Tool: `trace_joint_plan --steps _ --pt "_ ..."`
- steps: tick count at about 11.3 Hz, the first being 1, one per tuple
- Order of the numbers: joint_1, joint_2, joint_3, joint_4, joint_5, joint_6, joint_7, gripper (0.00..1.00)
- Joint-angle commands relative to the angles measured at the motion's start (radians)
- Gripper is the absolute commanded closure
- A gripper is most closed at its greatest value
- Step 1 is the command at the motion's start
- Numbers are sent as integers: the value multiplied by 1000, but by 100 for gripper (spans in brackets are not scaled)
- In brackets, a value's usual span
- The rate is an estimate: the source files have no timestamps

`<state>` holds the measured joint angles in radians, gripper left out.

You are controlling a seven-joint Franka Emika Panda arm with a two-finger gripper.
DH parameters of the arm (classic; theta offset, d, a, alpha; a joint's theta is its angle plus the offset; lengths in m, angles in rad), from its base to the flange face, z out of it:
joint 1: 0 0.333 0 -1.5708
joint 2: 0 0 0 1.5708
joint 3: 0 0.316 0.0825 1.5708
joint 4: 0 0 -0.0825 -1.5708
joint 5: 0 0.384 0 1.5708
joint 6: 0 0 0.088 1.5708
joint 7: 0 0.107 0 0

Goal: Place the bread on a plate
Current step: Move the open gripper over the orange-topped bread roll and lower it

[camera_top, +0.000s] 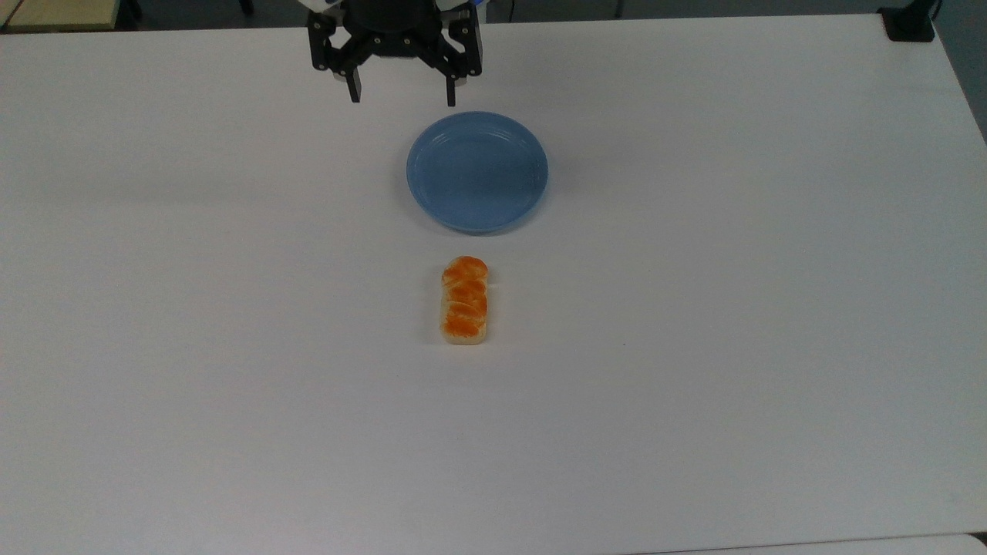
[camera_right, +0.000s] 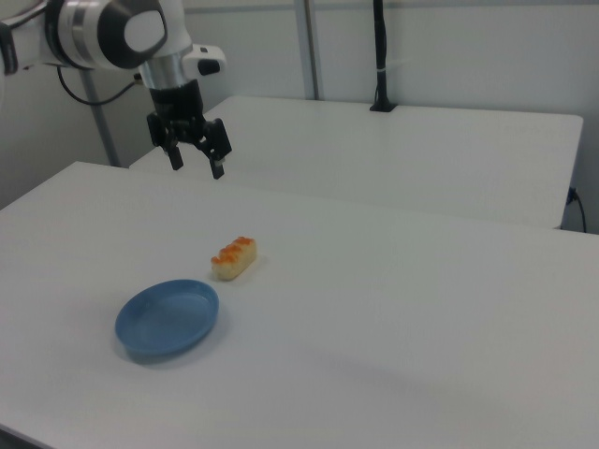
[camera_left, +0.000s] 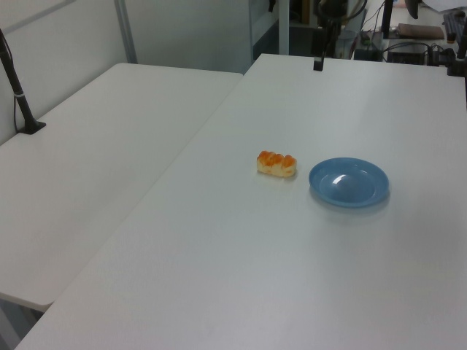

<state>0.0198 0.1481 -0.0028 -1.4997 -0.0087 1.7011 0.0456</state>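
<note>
Overhead, we see the gripper hanging with jaws spread wide and holding nothing, above the table just beyond the far rim of the plate in the top view. The bread lies flat on the table, near the plate's opposite edge but not touching it. We judge the risks ahead: a descent off-centre could nudge the loaf aside, a grip on its glossy top could slip, and a low carry could clip the raised rim.
</note>
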Motion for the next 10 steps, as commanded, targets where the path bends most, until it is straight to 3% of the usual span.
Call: trace_joint_plan --steps 1,10 --pt "26 48 -9 -14 -5 78 -15 0" --pt "66 335 1 -11 -10 333 -3 0"
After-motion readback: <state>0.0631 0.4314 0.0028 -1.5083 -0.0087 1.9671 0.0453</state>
